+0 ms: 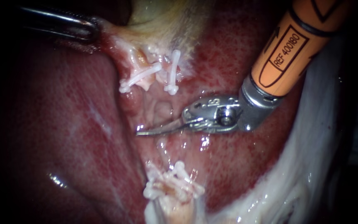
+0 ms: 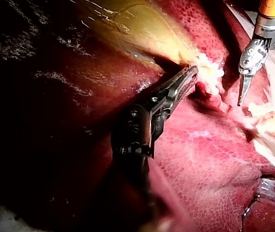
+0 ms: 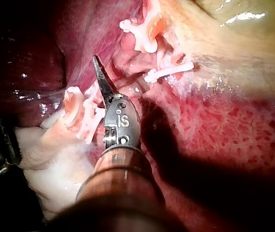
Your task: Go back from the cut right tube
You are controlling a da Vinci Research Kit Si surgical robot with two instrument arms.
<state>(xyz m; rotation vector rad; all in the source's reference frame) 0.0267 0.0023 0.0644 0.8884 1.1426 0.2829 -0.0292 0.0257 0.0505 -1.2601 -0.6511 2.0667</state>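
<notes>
My right instrument [image 1: 139, 133], on an orange shaft, lies across the liver bed with its thin blades shut, holding nothing. Its tip sits in the gap between the upper clipped stumps and the lower ones. Two white clips [image 1: 139, 77] [image 1: 172, 76] sit on the upper stumps under the gallbladder [image 1: 162, 16]. A cluster of clips [image 1: 172, 184] holds the lower stumps. In the right wrist view the blades [image 3: 96, 60] point between the clips [image 3: 169, 71] and the lower cluster [image 3: 82, 113]. My left instrument [image 1: 90, 29] is shut on the gallbladder's pale edge [image 2: 203, 65].
Dark red liver [image 1: 63, 124] fills the left side. Pale, wet tissue lies along the right edge, under the orange shaft. Wet, raw liver bed [image 1: 212, 166] spreads between the two groups of clips.
</notes>
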